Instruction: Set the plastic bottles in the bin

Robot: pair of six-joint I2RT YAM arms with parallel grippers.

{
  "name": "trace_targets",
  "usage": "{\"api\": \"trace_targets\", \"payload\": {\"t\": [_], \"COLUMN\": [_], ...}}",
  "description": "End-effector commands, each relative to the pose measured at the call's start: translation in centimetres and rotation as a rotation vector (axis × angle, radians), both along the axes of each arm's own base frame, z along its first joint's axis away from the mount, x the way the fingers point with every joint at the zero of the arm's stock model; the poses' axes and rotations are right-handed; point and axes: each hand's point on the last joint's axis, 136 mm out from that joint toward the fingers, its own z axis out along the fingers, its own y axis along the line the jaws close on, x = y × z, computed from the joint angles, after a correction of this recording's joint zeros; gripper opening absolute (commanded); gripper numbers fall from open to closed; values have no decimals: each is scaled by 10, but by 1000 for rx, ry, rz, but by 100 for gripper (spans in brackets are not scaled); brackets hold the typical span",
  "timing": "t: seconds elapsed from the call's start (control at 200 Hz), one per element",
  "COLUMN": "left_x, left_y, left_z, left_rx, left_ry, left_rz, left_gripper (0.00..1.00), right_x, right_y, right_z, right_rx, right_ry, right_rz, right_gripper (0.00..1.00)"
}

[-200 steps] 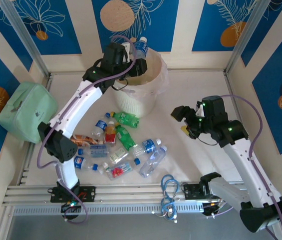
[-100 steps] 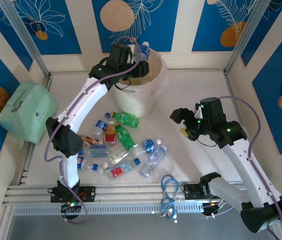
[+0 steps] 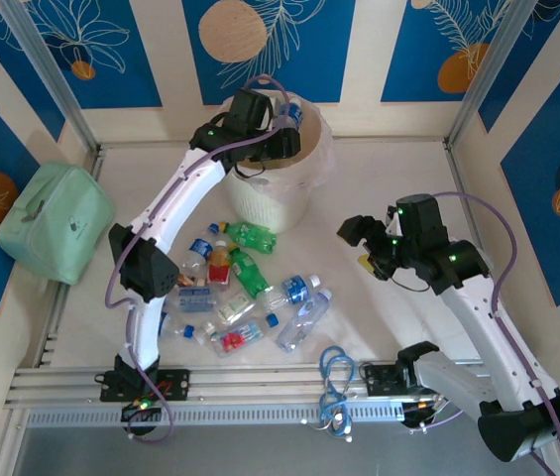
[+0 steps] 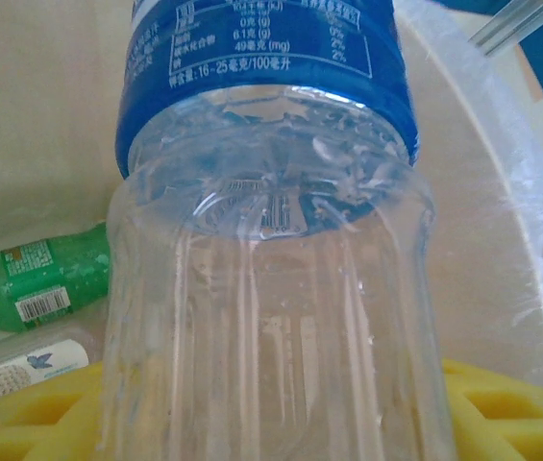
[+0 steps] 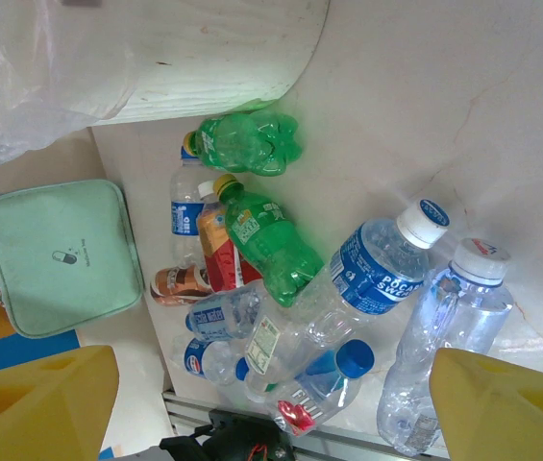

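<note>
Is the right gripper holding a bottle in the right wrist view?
No, the right gripper is open with nothing between its yellow fingers; the plastic bottles lie on the table below it.

Eleven bottles [image 5: 377,264] lie on the tabletop [image 5: 502,125], as far as the overlapping pile can be counted. Two are green [image 5: 266,240], two hold orange or red drink [image 5: 215,245], and the rest are clear. One more bottle [image 4: 271,288], clear, is held over the one bin [image 3: 280,203]. Two show inside it, one of them green [image 4: 36,288]. There is one bag [image 3: 56,223], one cable coil [image 3: 334,377] and two arms [image 3: 175,198].
</note>
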Motion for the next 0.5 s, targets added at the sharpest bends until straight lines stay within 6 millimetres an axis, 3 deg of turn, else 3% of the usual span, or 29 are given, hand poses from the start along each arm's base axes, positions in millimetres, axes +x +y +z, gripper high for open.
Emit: {"api": "trace_targets", "payload": {"t": [0.0, 0.23, 0.495], "left_x": [-3, -21, -46], "left_y": [-1, -8, -15], "left_z": [1, -9, 2], "left_rx": [6, 20, 12], "left_ry": [6, 62, 75], "left_rz": [-46, -132, -207], "left_gripper": [56, 54, 54], "right_x": [-4, -2, -1], "right_y": [-1, 0, 1], "right_z": [-3, -3, -1], "right_rx": [-7, -5, -2], "right_ry": [7, 5, 2], "right_rz": [2, 2, 4], "right_gripper": [85, 84, 84]}}
